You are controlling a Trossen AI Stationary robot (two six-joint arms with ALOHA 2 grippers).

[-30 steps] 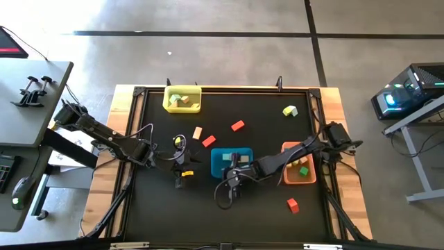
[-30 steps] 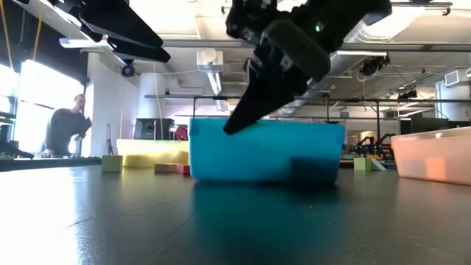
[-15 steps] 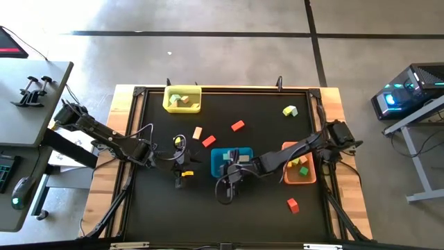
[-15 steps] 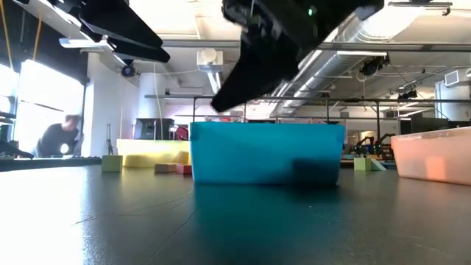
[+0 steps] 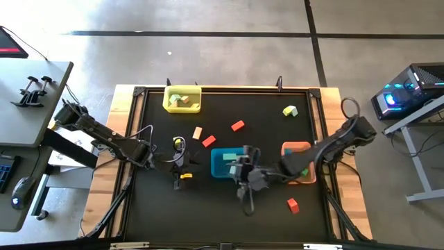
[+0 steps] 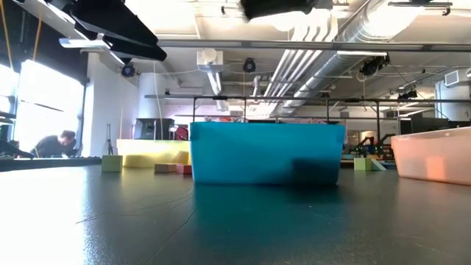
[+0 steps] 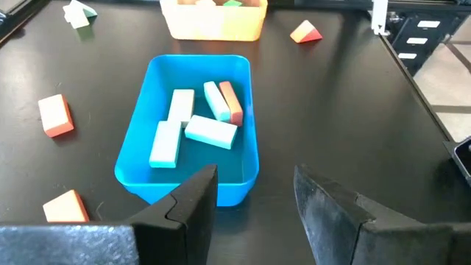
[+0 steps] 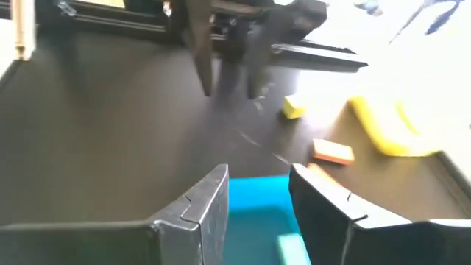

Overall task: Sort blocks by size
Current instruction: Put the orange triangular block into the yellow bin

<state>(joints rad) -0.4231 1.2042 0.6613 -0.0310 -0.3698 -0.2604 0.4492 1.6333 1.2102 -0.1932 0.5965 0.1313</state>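
The blue tray [image 5: 220, 164] sits mid-table and holds several pale bars and one orange bar [image 7: 231, 101]. My right gripper [image 5: 237, 167] hovers open high over the tray's right end, with nothing between its fingers [image 8: 257, 199]. To the tray's left, my left gripper [image 5: 182, 167] waits open and empty [image 7: 254, 195], pointing at the tray. Loose blocks lie flat on the black mat: a tan bar [image 5: 198, 132], two red ones [image 5: 208, 141] [image 5: 238, 126], a lime one [image 5: 290, 110], a small yellow one [image 5: 179, 142] and a red cube [image 5: 292, 204].
A yellow tray [image 5: 182, 98] with blocks stands at the far left of the mat, and an orange tray [image 5: 298, 167] with blocks stands right of the blue one, under my right arm. A person [image 6: 55, 143] bends down in the room far behind the table.
My right gripper has risen from just in front of the blue tray's rim to well above it, leaving the low view almost entirely, and has drifted a little toward the table's right edge. My left arm has kept still.
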